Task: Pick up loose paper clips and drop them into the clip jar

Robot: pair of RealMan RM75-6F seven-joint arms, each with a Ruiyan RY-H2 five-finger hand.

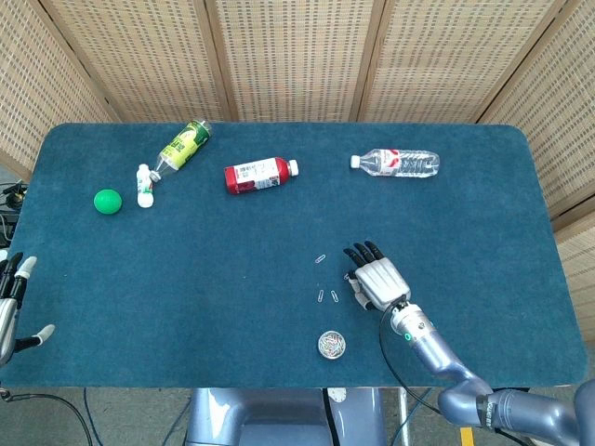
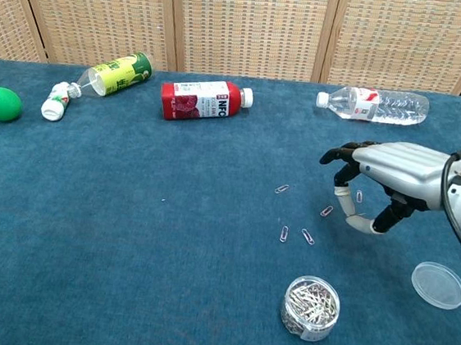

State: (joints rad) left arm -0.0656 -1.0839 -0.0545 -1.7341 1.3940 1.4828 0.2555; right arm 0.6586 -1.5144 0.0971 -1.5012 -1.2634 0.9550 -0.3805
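My right hand (image 2: 388, 168) hovers above the blue table, right of the loose clips, with fingers curled downward. A small paper clip (image 2: 358, 197) hangs upright between its thumb and a finger, pinched there. Loose paper clips lie to its left: one (image 2: 281, 189) farthest back, one (image 2: 326, 210) just below the fingertips, and a pair (image 2: 284, 233) (image 2: 308, 237) nearer me. The clear clip jar (image 2: 310, 307), full of clips and open, stands in front of them. In the head view, the right hand (image 1: 376, 279) is up and right of the jar (image 1: 331, 345). My left hand (image 1: 14, 302) idles at the table's left edge, holding nothing.
The jar's clear lid (image 2: 439, 284) lies right of the jar, under my right forearm. At the back lie a red bottle (image 2: 201, 100), a clear water bottle (image 2: 378, 105), a green bottle (image 2: 115, 74), a small white bottle (image 2: 55, 103) and a green ball (image 2: 2, 104).
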